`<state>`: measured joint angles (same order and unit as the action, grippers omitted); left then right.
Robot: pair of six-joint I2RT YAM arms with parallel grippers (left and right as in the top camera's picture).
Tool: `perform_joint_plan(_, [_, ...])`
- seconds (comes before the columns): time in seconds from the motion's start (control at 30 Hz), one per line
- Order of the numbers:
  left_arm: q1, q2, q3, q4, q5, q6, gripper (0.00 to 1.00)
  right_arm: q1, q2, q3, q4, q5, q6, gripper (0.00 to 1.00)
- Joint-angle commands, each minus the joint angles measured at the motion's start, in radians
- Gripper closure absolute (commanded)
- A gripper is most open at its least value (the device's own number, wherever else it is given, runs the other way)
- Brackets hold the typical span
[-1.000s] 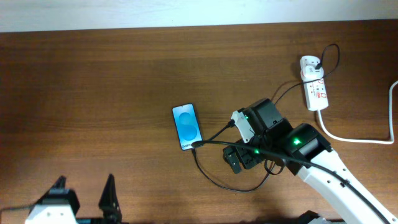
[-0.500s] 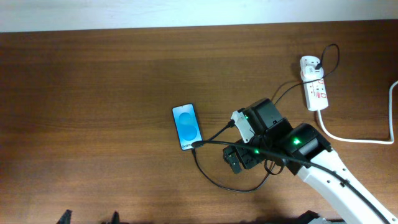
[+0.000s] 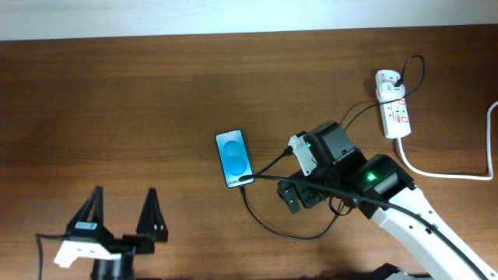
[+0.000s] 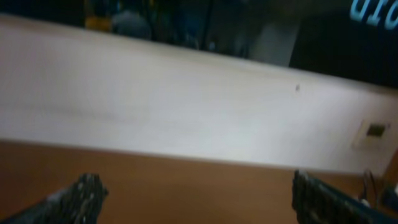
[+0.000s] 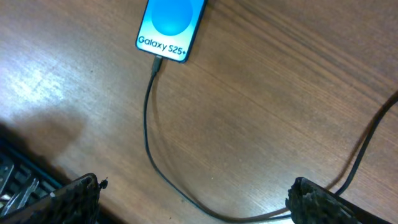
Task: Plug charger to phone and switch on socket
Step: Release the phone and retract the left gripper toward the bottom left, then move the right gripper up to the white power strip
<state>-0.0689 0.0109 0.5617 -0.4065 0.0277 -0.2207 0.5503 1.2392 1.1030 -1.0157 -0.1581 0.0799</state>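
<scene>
The phone (image 3: 235,158) lies flat mid-table with its blue screen lit, and shows again at the top of the right wrist view (image 5: 171,25). The charger (image 3: 268,225) is a thin black cable. Its plug tip (image 5: 157,62) meets the phone's bottom edge, and it loops round toward the socket (image 3: 394,105), a white strip at the far right. My right gripper (image 3: 294,177) hovers open just right of the phone, over the cable loop (image 5: 194,185), holding nothing. My left gripper (image 3: 122,211) stands open at the near left, facing the wall (image 4: 198,190), holding nothing.
A thick white cord (image 3: 443,173) runs from the socket off the right edge. A pale wall (image 4: 186,112) borders the table's far side. Bare brown wood (image 3: 117,101) stretches left of the phone.
My left gripper dropped almost out of the overhead view, then came back up at the near left. The right gripper, phone and cable stay about where they were.
</scene>
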Motion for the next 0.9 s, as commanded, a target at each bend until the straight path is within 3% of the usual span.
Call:
perform_joint_plan(0.0, [0.006, -0.004, -0.137, 0.097, 0.010, -0.014, 0.01, -0.002, -0.002, -0.004, 0.003, 0.013, 0.006, 0.02])
perform_joint_plan(0.1, [0.006, -0.004, -0.228, 0.208, 0.010, -0.014, 0.01, -0.002, -0.002, -0.004, 0.010, 0.013, 0.006, 0.02])
perform_joint_plan(0.37, [0.006, -0.003, -0.363, 0.158, 0.003, -0.014, 0.01, -0.002, -0.002, -0.004, 0.056, -0.055, 0.006, 0.02])
perform_joint_plan(0.67, [0.006, -0.003, -0.365, -0.010, 0.002, -0.014, 0.01, -0.002, -0.002, -0.004, 0.079, -0.056, 0.007, 0.02])
perform_joint_plan(0.8, [0.006, -0.003, -0.366, -0.101, -0.108, -0.014, 0.01, -0.002, -0.002, -0.004, 0.084, -0.056, 0.006, 0.02])
perform_joint_plan(0.87, [0.006, -0.003, -0.372, -0.067, -0.113, -0.014, 0.01, -0.002, -0.002, -0.004, 0.097, -0.056, 0.006, 0.02])
